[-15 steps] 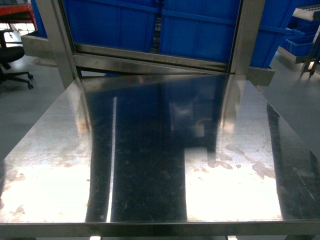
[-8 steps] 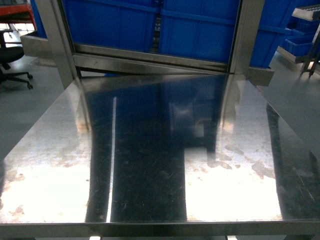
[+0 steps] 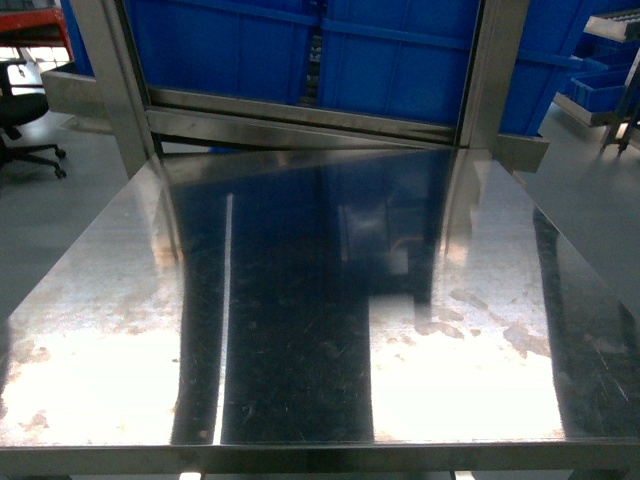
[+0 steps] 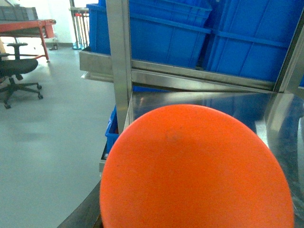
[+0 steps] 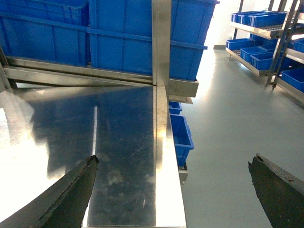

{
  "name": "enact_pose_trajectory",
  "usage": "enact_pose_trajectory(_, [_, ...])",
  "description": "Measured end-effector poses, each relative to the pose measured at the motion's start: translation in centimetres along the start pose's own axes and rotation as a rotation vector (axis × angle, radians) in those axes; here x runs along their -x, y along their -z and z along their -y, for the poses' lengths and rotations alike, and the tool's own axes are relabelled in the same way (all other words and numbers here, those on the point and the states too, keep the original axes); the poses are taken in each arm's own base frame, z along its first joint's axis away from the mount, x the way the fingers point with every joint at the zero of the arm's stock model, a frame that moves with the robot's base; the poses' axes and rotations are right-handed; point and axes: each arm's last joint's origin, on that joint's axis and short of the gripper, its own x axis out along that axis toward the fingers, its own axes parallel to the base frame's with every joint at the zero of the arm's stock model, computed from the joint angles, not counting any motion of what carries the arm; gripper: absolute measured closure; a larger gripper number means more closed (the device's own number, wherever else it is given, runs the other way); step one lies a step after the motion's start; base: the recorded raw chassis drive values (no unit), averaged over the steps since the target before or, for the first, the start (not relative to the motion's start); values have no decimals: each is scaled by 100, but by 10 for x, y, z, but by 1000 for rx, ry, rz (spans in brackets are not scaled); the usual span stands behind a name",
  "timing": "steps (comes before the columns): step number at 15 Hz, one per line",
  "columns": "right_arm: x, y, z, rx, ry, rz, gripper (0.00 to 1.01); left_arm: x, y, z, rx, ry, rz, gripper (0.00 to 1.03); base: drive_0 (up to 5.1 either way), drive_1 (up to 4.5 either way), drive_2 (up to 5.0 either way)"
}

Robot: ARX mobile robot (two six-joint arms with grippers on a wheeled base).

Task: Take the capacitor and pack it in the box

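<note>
Capacitor unseen; scuffed, glossy steel table [image 3: 300, 330]

The worktop [image 3: 300, 330] is showing silvery steel, streaked with dark blue reflections and blotched with rusty brown stains. Blue bins [image 3: 390, 60] are standing behind it, framed by grey metal uprights [image 3: 495, 70]. An orange dome [image 4: 194, 171] is filling the left wrist view. The floor [image 5: 228, 123] is looking pale grey-green.
</note>
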Motion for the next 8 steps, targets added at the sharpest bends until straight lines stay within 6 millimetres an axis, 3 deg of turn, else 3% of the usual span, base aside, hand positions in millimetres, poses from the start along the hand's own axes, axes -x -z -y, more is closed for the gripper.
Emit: enact_pose_trajectory(8, [0,0,0,0,0,0,3,14,-1,0,0,0,6,59,0,0,0])
